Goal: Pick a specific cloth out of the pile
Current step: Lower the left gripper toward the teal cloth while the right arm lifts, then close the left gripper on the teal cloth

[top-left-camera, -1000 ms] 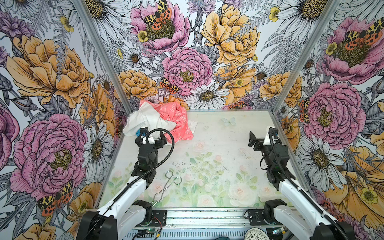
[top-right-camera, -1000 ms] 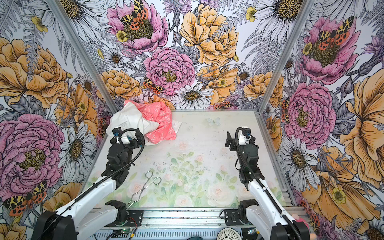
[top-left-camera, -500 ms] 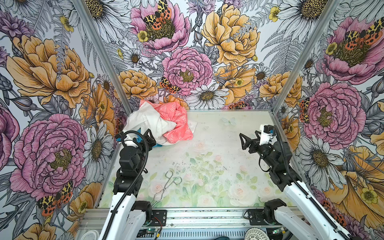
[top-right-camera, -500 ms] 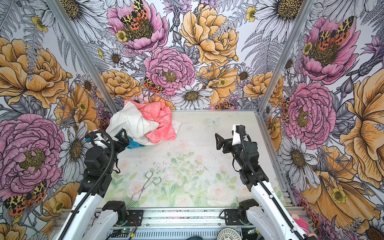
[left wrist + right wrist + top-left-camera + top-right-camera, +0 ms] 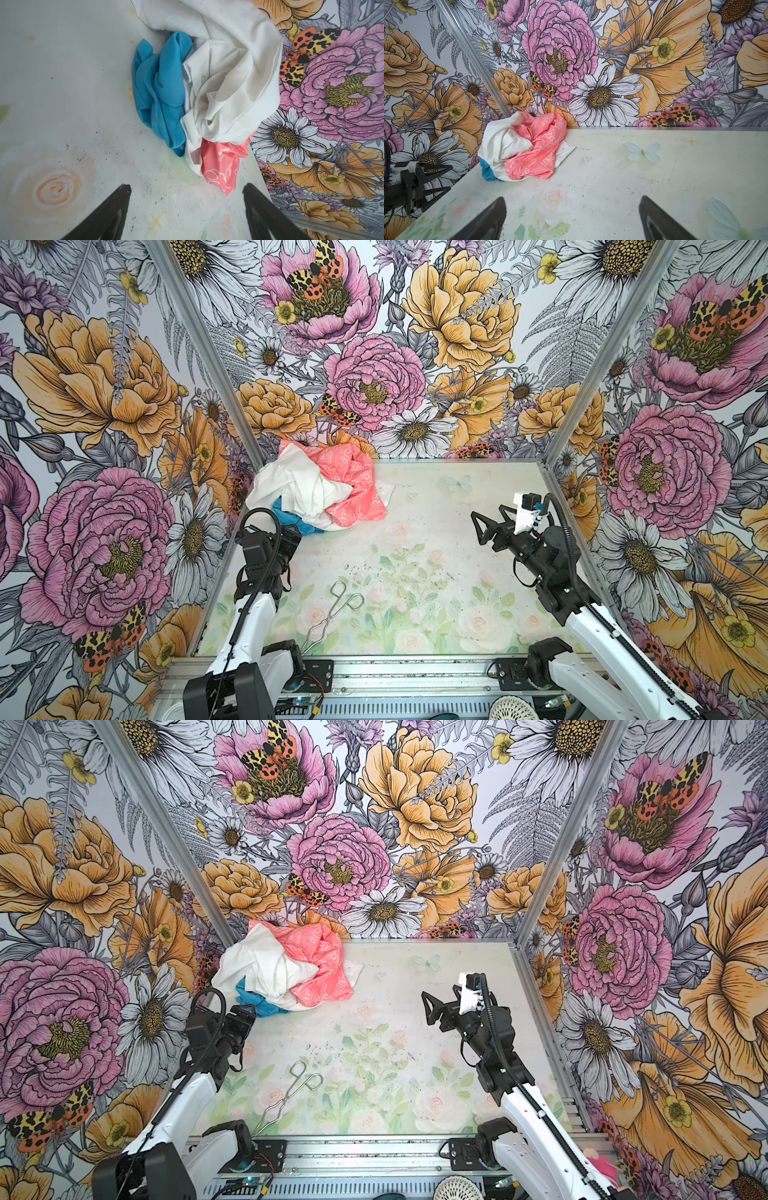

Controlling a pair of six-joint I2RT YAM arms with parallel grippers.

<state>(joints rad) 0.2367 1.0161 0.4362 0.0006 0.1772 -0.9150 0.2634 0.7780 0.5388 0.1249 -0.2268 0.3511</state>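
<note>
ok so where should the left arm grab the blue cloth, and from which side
Pinch the bunched blue cloth on its exposed folds lying on the table, coming from the open table side. Its other edge is tucked under the white cloth, so a grip there would likely catch both.

We see the pile (image 5: 322, 493) heaped in the far left corner of the scene. It is made of three cloths. A large plain white cloth (image 5: 297, 485) is crumpled across its left side and top. A coral-pink cloth (image 5: 359, 489) with white printed motifs is bunched on its right side and spills toward us. At the pile's near left foot we find the cloth (image 5: 300, 525) (image 5: 160, 91), a small plain turquoise-blue piece. It lies low in soft rumpled folds, with its far edge tucked under the white cloth and the rest uncovered.
</note>
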